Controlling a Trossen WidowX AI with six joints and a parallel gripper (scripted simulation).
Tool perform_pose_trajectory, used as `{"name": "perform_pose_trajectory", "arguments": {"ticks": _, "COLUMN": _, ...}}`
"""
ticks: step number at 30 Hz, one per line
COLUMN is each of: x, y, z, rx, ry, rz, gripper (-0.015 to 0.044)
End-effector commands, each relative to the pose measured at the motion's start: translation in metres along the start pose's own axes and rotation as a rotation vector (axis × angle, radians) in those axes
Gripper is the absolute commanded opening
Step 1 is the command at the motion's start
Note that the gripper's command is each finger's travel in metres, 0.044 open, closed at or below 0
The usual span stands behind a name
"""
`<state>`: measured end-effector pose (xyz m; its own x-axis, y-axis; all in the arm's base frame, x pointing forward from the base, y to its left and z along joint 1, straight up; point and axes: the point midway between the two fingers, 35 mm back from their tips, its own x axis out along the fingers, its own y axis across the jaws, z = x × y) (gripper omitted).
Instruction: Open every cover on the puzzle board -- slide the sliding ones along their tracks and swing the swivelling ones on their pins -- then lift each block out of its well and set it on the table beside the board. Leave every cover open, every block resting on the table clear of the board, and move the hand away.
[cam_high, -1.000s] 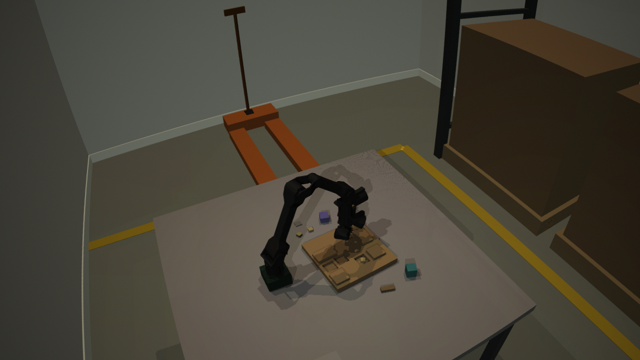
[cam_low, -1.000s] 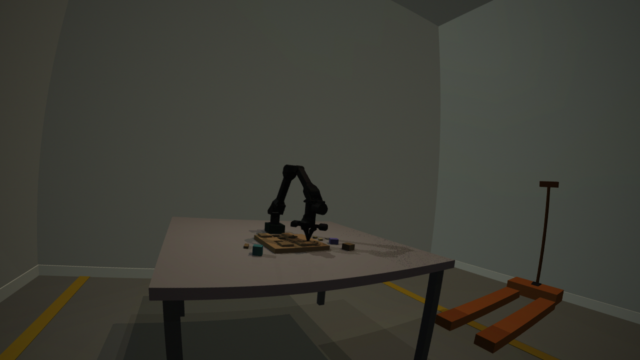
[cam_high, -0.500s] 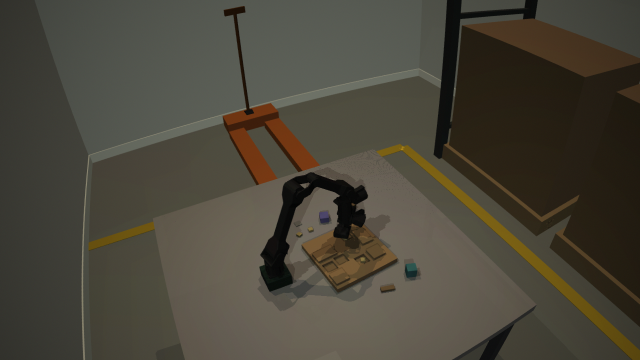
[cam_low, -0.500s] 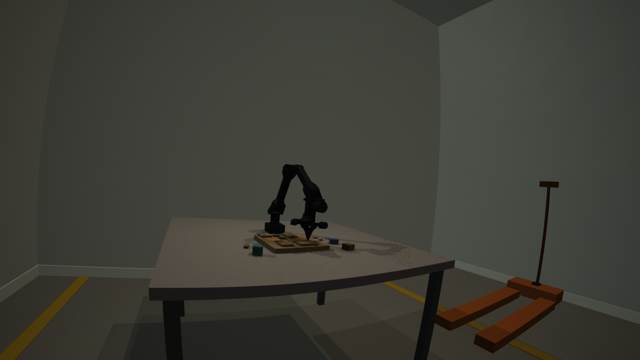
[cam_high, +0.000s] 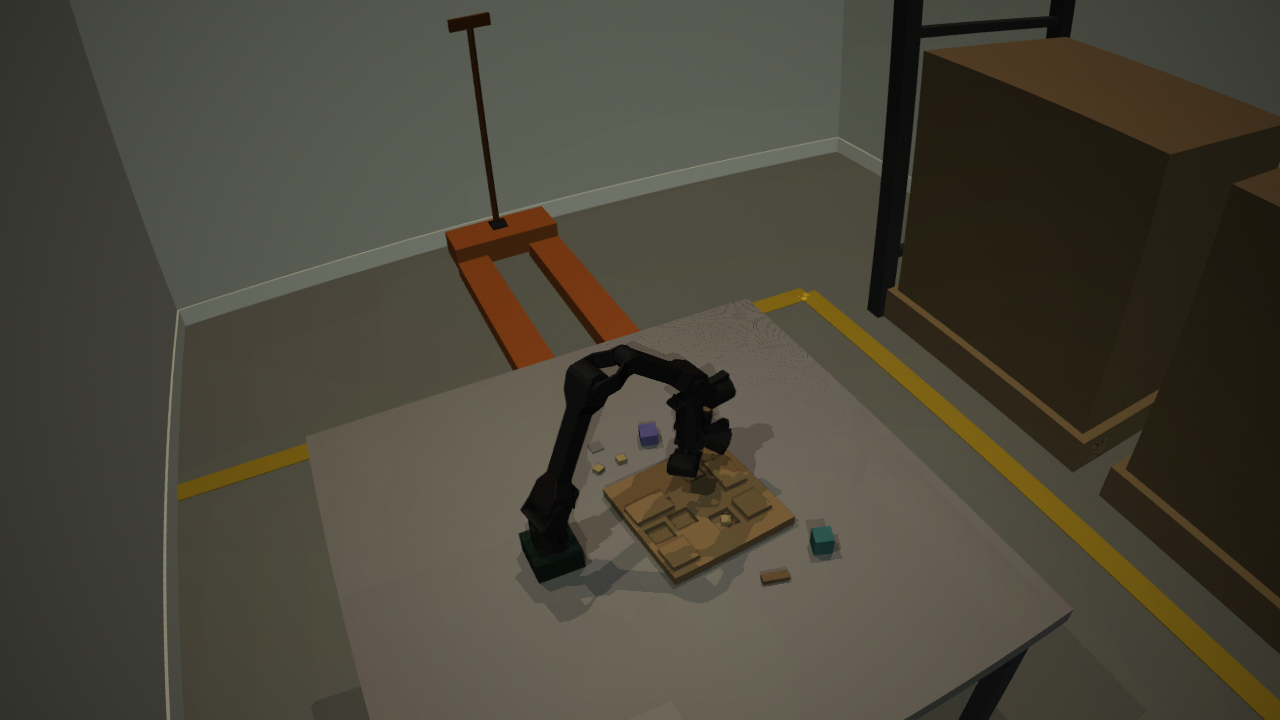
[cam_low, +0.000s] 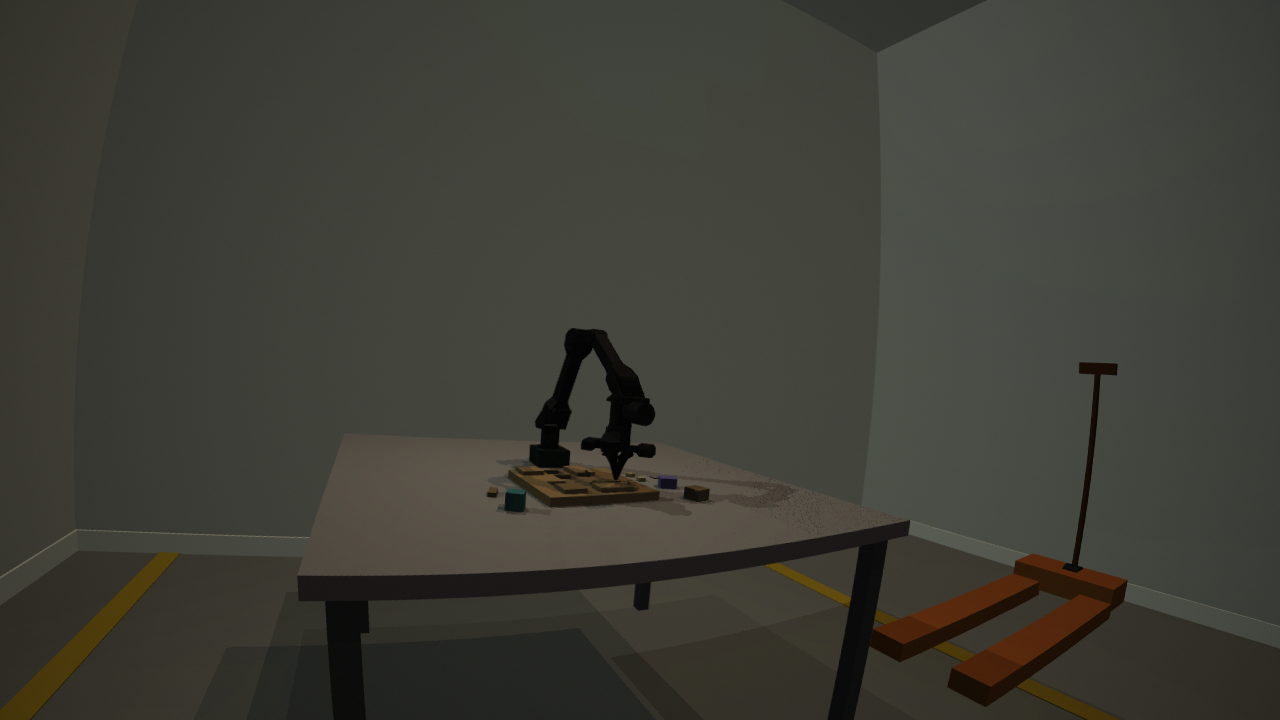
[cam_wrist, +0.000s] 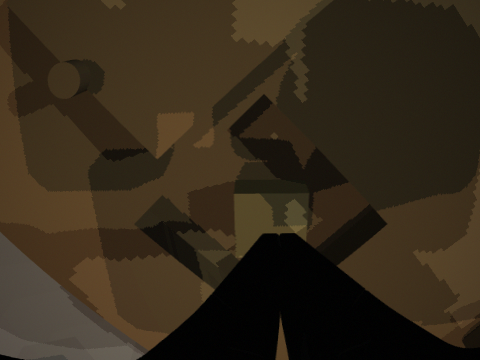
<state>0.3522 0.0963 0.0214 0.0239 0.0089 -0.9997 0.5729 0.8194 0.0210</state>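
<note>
My claw is shut on nothing, poised over the puzzle board, probably to work a cover. One yellow block sits in the board's well; another shows inside it below my tips.

A pale grey worktop with straight edges is standing on dark legs. The wooden puzzle board is lying flat on it, and the arm's dark base is resting near one side. A teal block and a small tan piece are sitting beside the board. Near another side, a purple block and two little yellowish pieces are resting. A brown block is also lying there.
</note>
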Motion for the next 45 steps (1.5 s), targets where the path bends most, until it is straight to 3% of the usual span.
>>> {"name": "perform_pose_trajectory", "arguments": {"ticks": 1, "x": -0.002, "y": 0.001, "z": 0.001, "rx": 0.007, "ry": -0.001, "rz": 0.005, "gripper": 0.0}}
{"name": "perform_pose_trajectory", "arguments": {"ticks": 45, "x": 0.012, "y": 0.003, "z": 0.002, "rx": 0.007, "ry": -0.001, "rz": 0.005, "gripper": 0.0}}
